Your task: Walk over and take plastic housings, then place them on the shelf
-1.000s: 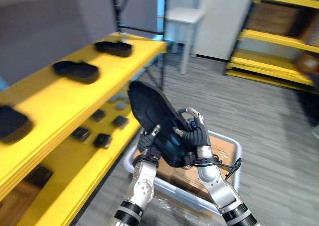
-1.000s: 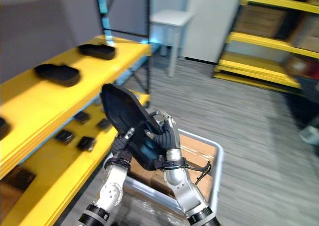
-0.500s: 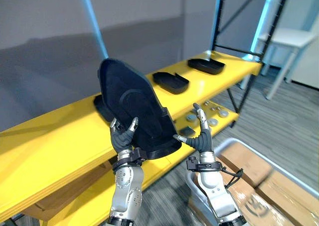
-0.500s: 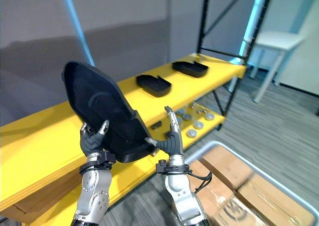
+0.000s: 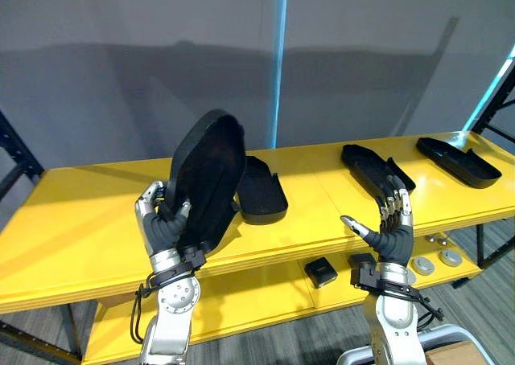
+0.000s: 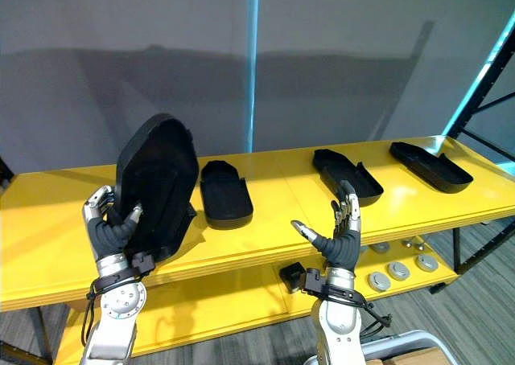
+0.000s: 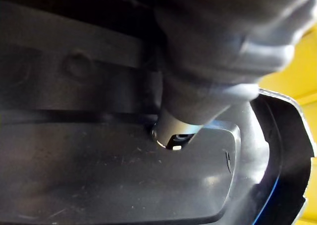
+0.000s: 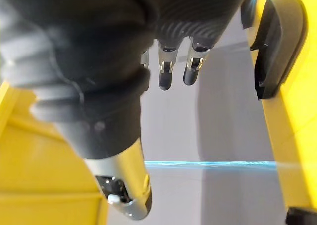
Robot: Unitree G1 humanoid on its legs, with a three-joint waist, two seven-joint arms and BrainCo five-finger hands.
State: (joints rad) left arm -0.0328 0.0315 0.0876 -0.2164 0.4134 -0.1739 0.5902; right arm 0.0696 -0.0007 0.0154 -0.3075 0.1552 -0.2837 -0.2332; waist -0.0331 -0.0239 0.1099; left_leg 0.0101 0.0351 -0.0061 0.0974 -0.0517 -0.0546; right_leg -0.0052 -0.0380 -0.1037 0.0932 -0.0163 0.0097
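The right hand (image 5: 392, 235) is no longer touching the black plastic housing (image 5: 208, 172), which both hands were carrying about a second ago; it is now hanging well apart to the right, in front of the yellow shelf (image 5: 72, 228), with fingers straight and thumb spread. The left hand (image 5: 165, 227) alone is gripping the housing, fingers curled around its lower end, and is holding it upright over the near edge of the top board, just left of another housing (image 5: 261, 192) lying flat. A third housing (image 5: 372, 168) and a fourth housing (image 5: 457, 151) are lying farther right on the same board.
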